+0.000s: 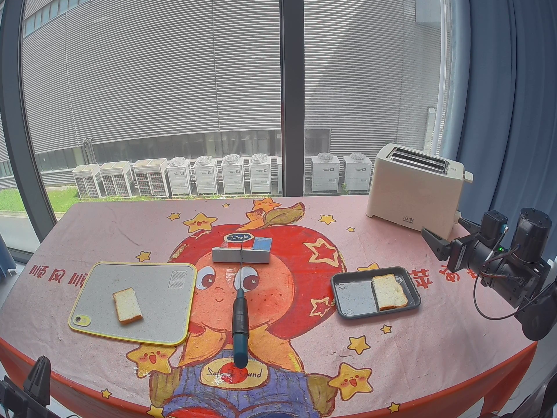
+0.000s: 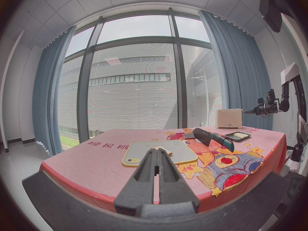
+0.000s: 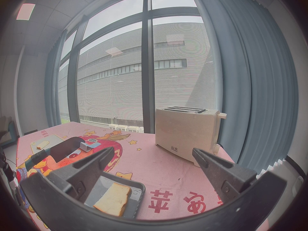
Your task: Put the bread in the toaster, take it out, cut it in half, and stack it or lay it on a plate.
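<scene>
Left claw (image 2: 156,151): closed, empty.
Right claw (image 3: 152,150): open, empty.
Toaster (image 1: 415,190): small dark print on front.
Bread: one half (image 1: 127,305) on cutting board (image 1: 156,297), other half (image 1: 389,291) in tray (image 1: 355,297).

Tablecloth (image 1: 116,227): printed cloth, matt.
Toaster (image 1: 415,190): cream casing, matt, plastic in look; slot surround metallic.
Board (image 1: 156,309): grey speckled plastic, matt, with yellow-green rim.
Tray (image 1: 355,297): dark, smooth, slight sheen.
Knife (image 1: 239,320): teal handle, smooth; blade dark, matt.
Bread (image 1: 127,306): porous crumb, browned crust.
Right gripper (image 3: 152,150): matt black plastic.
Left gripper (image 2: 157,151): same finish.
</scene>
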